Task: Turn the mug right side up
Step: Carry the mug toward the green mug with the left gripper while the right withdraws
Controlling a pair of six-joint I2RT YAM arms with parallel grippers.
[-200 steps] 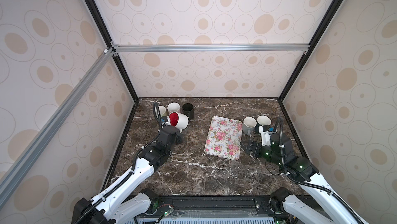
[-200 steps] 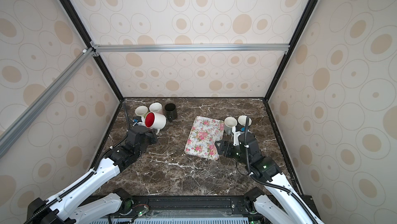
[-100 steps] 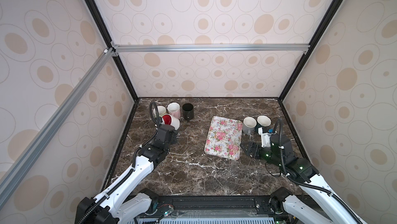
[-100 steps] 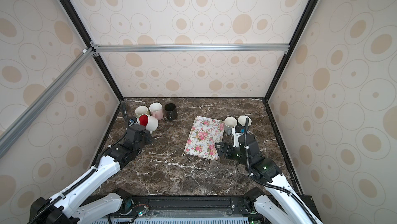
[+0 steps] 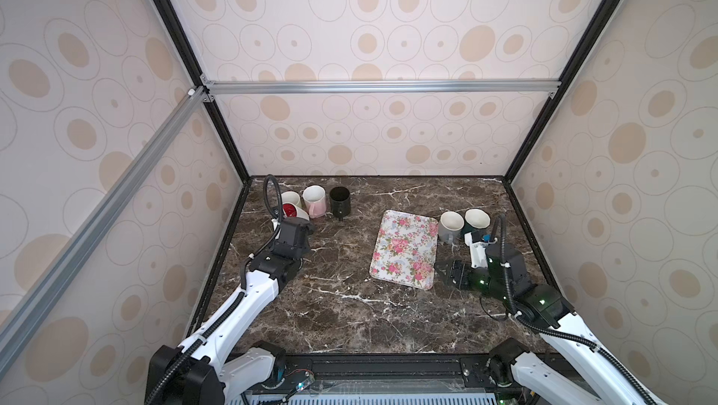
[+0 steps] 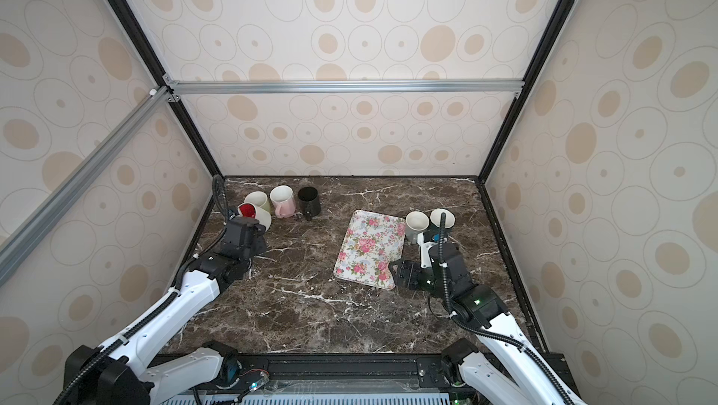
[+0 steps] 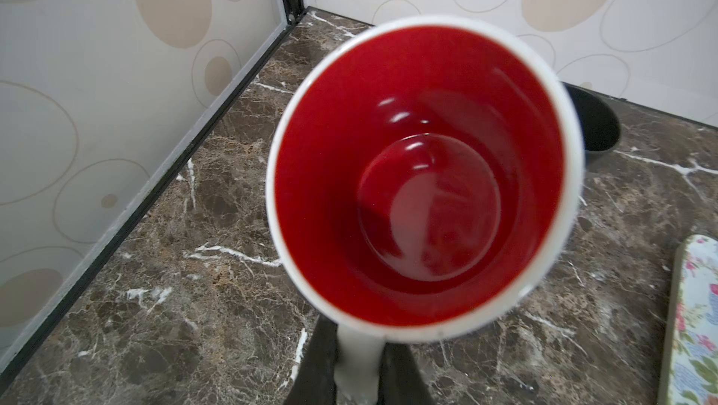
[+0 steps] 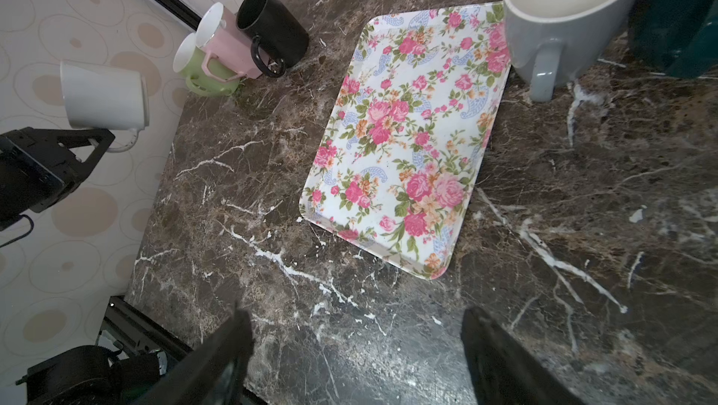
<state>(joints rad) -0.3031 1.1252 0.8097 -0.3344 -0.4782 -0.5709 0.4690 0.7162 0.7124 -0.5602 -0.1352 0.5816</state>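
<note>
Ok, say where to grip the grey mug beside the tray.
Probably its handle, from the near side. The grey mug stands upright with the handle sticking out toward the robot, while the tray and green mug crowd its sides.

I find nothing legible in any of my views: no lettering, brand, number or sign. The white mug with the red inside (image 7: 423, 174) carries no marking, and the tray (image 8: 404, 142) bears only a printed flower pattern.
</note>
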